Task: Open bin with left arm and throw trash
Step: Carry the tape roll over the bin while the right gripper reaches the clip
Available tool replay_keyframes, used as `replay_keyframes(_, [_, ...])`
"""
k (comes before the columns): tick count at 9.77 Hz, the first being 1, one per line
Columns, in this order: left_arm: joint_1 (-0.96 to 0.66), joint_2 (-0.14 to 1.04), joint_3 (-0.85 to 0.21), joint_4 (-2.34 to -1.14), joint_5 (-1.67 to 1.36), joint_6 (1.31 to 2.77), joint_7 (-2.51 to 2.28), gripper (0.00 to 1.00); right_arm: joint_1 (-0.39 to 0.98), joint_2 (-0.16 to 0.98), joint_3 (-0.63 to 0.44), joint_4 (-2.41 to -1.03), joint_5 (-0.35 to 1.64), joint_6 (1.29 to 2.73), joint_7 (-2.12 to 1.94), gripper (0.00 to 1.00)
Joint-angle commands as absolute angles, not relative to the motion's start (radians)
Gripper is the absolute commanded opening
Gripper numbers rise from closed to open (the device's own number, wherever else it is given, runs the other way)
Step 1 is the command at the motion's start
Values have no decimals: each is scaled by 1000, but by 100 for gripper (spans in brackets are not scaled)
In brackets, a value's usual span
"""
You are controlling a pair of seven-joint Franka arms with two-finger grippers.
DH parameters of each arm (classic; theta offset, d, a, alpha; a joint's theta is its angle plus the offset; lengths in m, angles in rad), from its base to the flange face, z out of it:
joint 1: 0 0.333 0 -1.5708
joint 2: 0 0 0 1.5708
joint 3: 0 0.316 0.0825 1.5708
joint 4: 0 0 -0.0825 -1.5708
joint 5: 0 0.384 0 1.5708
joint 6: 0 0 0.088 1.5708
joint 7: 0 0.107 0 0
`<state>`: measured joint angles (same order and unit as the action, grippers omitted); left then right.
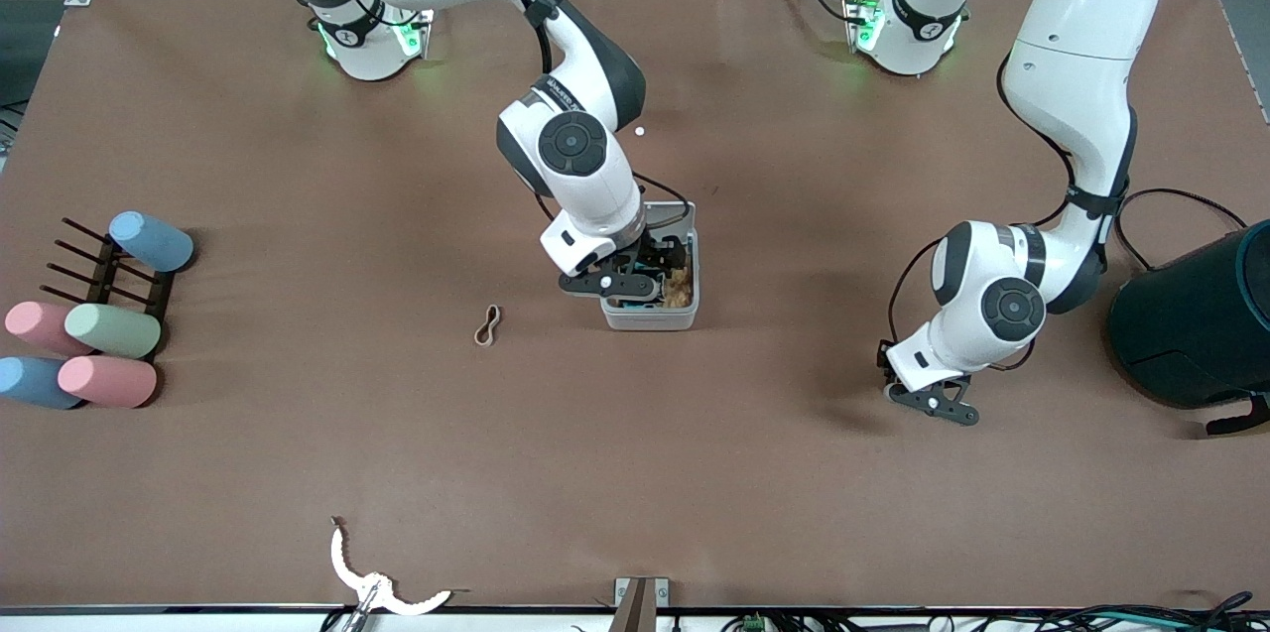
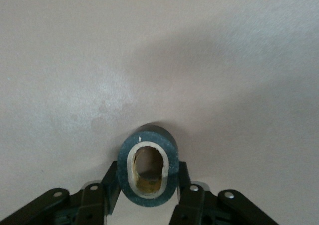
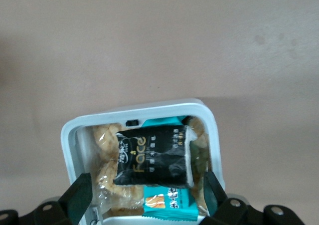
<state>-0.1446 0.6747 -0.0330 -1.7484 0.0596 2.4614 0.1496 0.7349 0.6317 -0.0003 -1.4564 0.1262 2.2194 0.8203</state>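
Note:
The light-grey bin (image 1: 650, 316) stands open mid-table. My right gripper (image 1: 647, 281) hangs open just over it. In the right wrist view the fingers (image 3: 79, 195) straddle the bin's rim (image 3: 70, 130), and the black wrapper (image 3: 154, 155) lies loose inside on other wrappers. My left gripper (image 1: 928, 401) is low over bare table toward the left arm's end. It is closing on the black tape roll (image 2: 148, 171), which is between the fingers (image 2: 110, 184). The tan rubber band (image 1: 487, 324) lies on the table beside the bin, toward the right arm's end.
Pastel cups (image 1: 99, 329) lie on and around a dark rack at the right arm's end. A large dark teal cylinder (image 1: 1196, 324) stands at the left arm's end. A white curved strip (image 1: 382, 584) lies at the table edge nearest the front camera.

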Motion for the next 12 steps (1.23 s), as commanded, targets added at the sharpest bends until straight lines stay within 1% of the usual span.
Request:
replay_keyframes(1, [-147,582,-108,-1715,65,2316,126,8,625,551,-5,-1465,138,2090,825,97])
replay_keyframes(2, [-138,551,-161,-1683,57,2207,59,7,567,540,-5,-1476,137,2018,821,97])
replay_keyframes(3, [-141,513,-222,-1665,29,2121,-43,7,511,535,-6,-1514,129,2014,818,97])
replay_keyframes(4, [-147,487,-273,-1663,23,2084,-178,7,461,541,-6,-1546,124,2022,818,98])
replay_keyframes(5, [-150,479,-361,-1663,29,2071,-380,8,440,546,-6,-1577,124,2043,818,98])
replay_keyframes(6, [-164,485,-418,-1642,44,2071,-563,9,440,546,-5,-1653,124,2116,819,99])
replay_keyframes(7, [-219,492,-426,-1634,60,2074,-656,9,451,540,-5,-1734,124,2194,821,99])
replay_keyframes(9, [-302,518,-423,-1634,135,2082,-762,9,451,540,-3,-1810,126,2285,821,99])
replay_keyframes(11, [-337,551,-425,-1634,219,2091,-857,10,445,548,-5,-1832,124,2350,819,99])
replay_keyframes(12, [-348,564,-425,-1632,224,2097,-885,11,440,551,-5,-1832,124,2355,819,99])
